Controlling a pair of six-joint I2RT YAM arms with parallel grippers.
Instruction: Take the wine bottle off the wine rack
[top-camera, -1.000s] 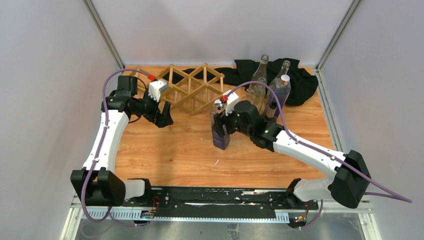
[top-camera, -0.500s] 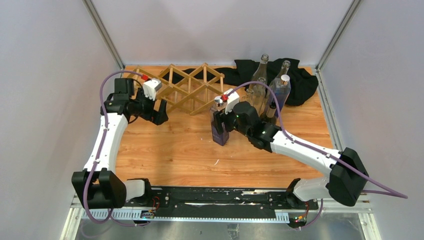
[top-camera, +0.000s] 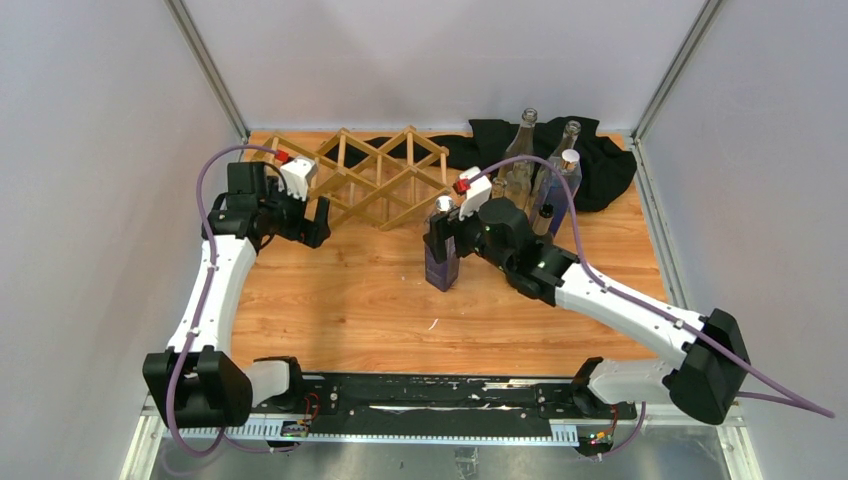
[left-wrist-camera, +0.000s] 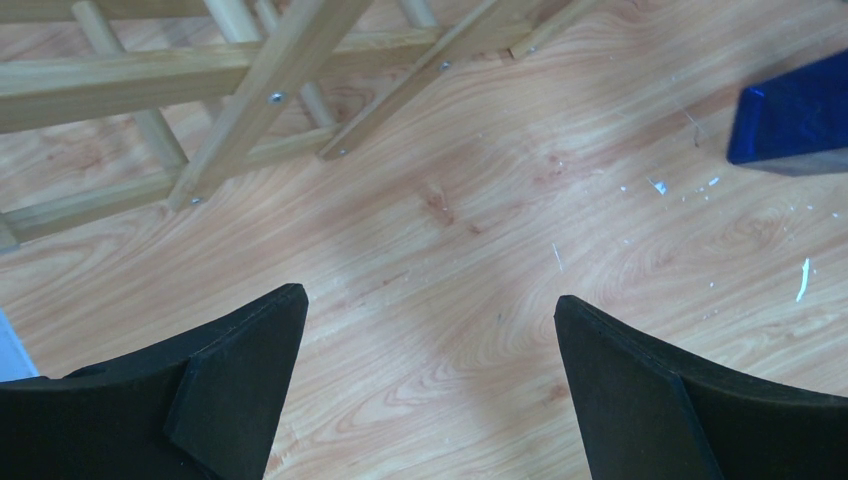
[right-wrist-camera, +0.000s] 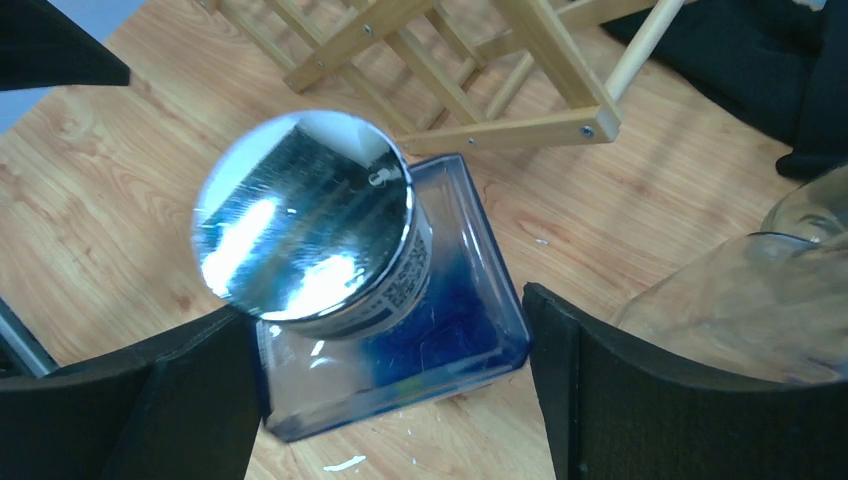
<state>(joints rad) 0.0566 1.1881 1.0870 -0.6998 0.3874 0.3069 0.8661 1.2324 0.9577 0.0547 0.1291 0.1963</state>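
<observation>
- Top external view: the wine bottle (top-camera: 441, 262), a square blue one with a silver cap, stands upright on the wooden bench (top-camera: 360, 310), off and just in front of the right end of the wine rack (top-camera: 375, 180).
- The right hand (top-camera: 441, 236) sits at the upper part of the bottle, one finger on each side.
- Right wrist view: the right hand (right-wrist-camera: 390, 310) straddles the blue bottle (right-wrist-camera: 430, 340) with both fingers close against its sides. I cannot tell whether they press on the glass or stand just free of it.
- The rack (right-wrist-camera: 480, 60) lies beyond the bottle, apart from it.
- The left hand (top-camera: 318, 222) hangs near the left front end of the rack.
- Left wrist view: the left hand (left-wrist-camera: 430, 330) has its fingers spread wide over bare wood and grips nothing. The rack's slats (left-wrist-camera: 250, 70) run across the top and a corner of the blue bottle (left-wrist-camera: 795, 125) shows at the right edge.
- Several clear glass bottles (top-camera: 520, 165) stand at the back right, beside a black cloth (top-camera: 600, 165).
</observation>
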